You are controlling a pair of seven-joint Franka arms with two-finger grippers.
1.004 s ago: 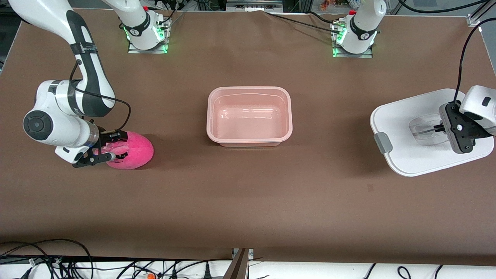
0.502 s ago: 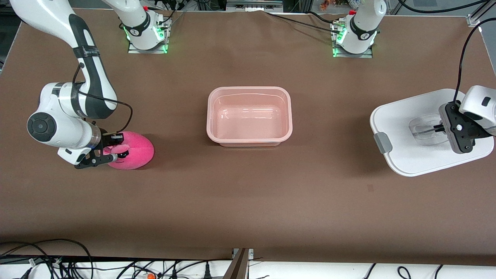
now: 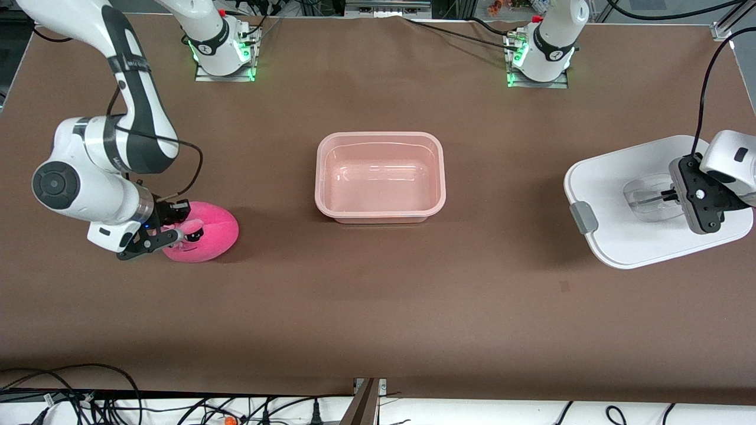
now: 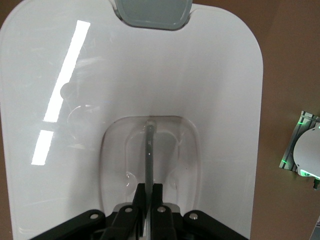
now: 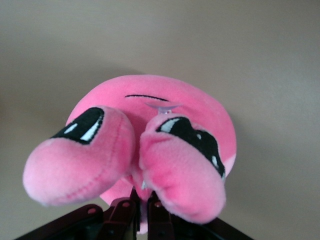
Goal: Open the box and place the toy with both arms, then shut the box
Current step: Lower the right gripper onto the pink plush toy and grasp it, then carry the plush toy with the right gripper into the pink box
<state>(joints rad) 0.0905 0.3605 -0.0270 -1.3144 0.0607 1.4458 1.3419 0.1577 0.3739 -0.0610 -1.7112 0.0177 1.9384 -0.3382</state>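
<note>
The box (image 3: 380, 177) stands open and empty at the table's middle, a translucent pink tub. Its white lid (image 3: 626, 200) with a grey clip (image 3: 583, 217) sits at the left arm's end of the table. My left gripper (image 3: 673, 195) is shut on the lid's clear centre handle (image 4: 149, 150), with the lid (image 4: 215, 100) filling the left wrist view. The hot-pink plush toy (image 3: 204, 231) is at the right arm's end. My right gripper (image 3: 180, 223) is shut on a fold of the toy (image 5: 150, 145) between its ears.
Both arm bases (image 3: 221, 50) (image 3: 540, 56) stand along the table's edge farthest from the front camera. Cables (image 3: 88, 395) hang at the nearest edge.
My right gripper has closed on the toy and pulled it a little; the toy's ears now stick up at the fingers. The left arm has not moved.
</note>
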